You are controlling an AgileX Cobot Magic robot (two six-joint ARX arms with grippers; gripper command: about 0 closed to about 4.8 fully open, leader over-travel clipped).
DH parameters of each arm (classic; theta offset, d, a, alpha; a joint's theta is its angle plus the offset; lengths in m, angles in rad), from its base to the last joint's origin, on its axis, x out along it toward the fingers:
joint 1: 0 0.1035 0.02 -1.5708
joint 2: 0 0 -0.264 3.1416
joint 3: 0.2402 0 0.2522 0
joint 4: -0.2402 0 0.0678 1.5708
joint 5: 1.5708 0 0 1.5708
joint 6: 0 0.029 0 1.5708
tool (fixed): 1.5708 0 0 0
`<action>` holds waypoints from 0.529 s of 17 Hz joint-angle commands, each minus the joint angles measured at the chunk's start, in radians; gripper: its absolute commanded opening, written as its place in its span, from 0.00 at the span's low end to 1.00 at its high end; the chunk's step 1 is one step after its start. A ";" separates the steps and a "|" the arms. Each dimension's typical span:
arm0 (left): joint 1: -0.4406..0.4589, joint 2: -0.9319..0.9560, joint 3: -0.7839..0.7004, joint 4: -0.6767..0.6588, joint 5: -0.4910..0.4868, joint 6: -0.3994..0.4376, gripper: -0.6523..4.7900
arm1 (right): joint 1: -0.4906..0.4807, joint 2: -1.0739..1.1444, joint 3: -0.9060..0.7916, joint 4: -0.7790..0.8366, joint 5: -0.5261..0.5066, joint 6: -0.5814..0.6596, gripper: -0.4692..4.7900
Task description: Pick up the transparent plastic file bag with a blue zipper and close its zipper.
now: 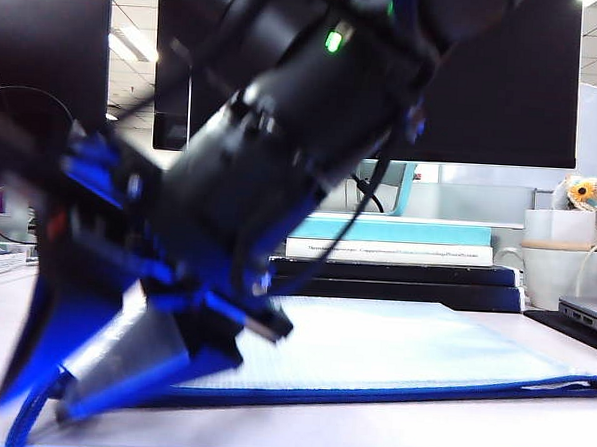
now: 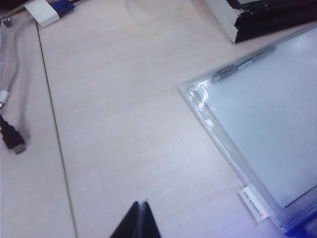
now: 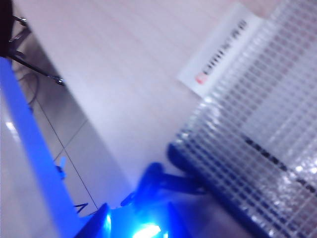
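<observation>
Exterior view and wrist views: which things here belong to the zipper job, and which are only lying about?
For the job:
file bag
blue zipper
right gripper, half open at the bag's corner
left gripper, shut, above bare table

Lying about:
stacked books
white mug
cables

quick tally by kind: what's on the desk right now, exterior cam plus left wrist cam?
File bag: 1
Books, stacked: 4
Mugs: 1
Plush toys: 1
Laptops: 1
Cables with plugs: 2
White adapters: 1
Total: 11
</observation>
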State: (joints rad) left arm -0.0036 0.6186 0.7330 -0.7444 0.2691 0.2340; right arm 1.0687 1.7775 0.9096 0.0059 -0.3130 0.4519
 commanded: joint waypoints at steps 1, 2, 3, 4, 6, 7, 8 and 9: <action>-0.001 -0.001 0.006 0.005 0.005 -0.003 0.11 | 0.002 0.013 0.005 0.038 0.004 0.001 0.37; -0.001 -0.001 0.006 0.005 0.005 -0.003 0.11 | 0.002 0.017 0.005 0.053 0.005 0.001 0.36; -0.001 -0.001 0.006 0.005 0.006 -0.003 0.11 | 0.002 0.026 0.005 0.068 0.011 0.001 0.18; -0.001 -0.001 0.006 0.005 0.009 -0.005 0.11 | 0.002 0.032 0.005 0.071 0.027 0.001 0.07; -0.001 -0.001 0.006 0.005 0.010 -0.006 0.11 | 0.002 0.043 0.005 0.073 0.019 0.002 0.08; -0.001 -0.001 0.006 0.005 0.018 -0.005 0.16 | 0.002 0.041 0.005 0.071 0.020 0.001 0.08; -0.001 -0.001 0.006 0.006 0.048 0.002 0.34 | 0.001 0.033 0.005 0.073 -0.001 0.001 0.08; -0.002 -0.001 0.006 0.005 0.068 0.006 0.43 | -0.004 0.024 0.005 0.070 -0.011 0.001 0.08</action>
State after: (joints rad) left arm -0.0036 0.6186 0.7330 -0.7448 0.2970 0.2325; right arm 1.0676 1.8175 0.9119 0.0761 -0.3027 0.4522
